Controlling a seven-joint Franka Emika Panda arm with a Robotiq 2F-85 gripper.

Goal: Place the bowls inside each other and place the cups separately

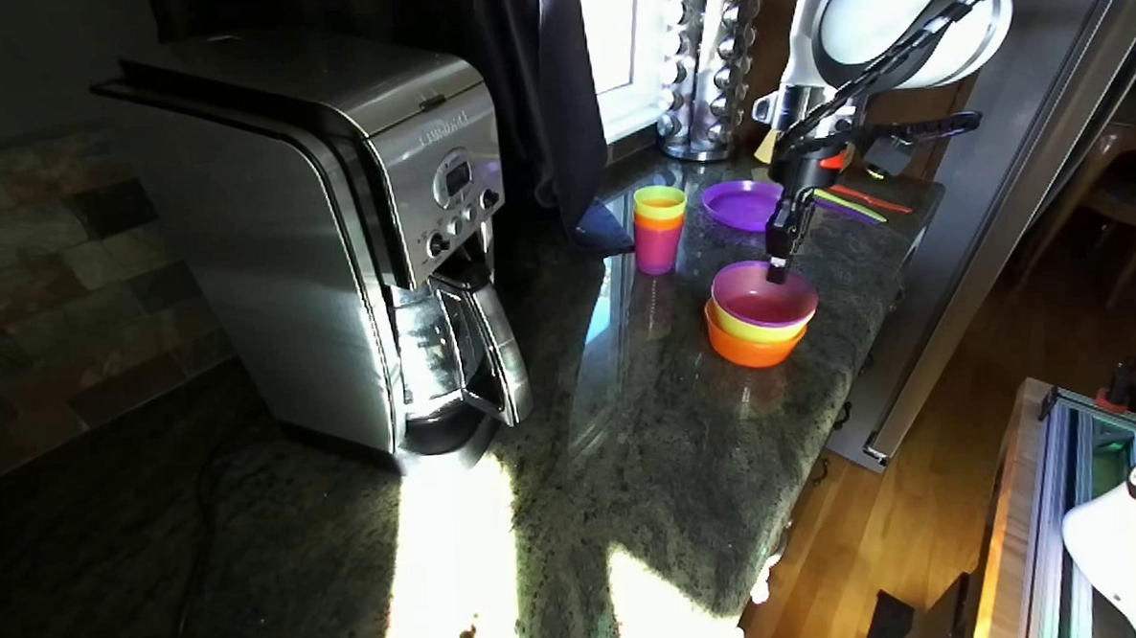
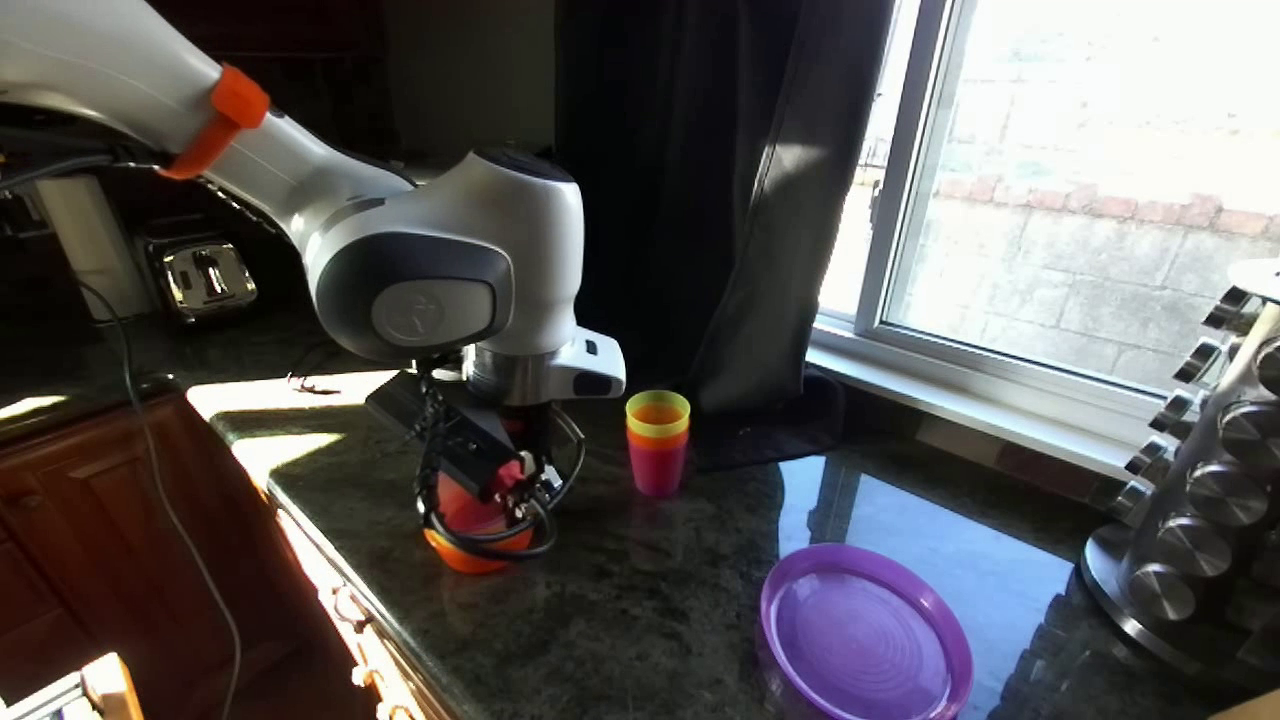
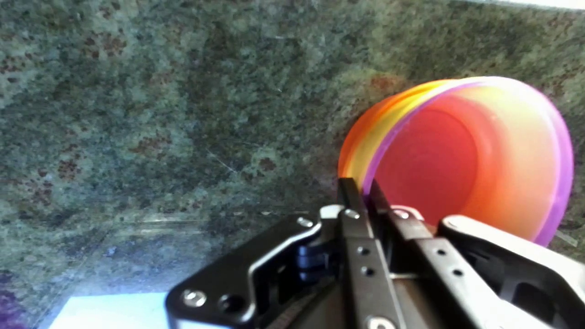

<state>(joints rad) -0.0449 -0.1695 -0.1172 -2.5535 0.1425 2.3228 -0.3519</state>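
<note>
The jaws are nearly together, pinching the rim of the purple bowl [image 3: 470, 151]; its thin plastic looks light, a little springy and perhaps slick, so a gentle hold at this lip should serve. That bowl lies within the lime green bowl [image 1: 757, 333], itself within the orange bowl [image 1: 754, 353] on the counter [image 1: 670, 468], and the cups [image 1: 658, 235] stand stacked nearby.

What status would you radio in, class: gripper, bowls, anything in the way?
Gripper shut on purple bowl, at rim. It sits in lime bowl, both in orange bowl. Cups stacked, clear of them. Nothing seen blocking.
</note>
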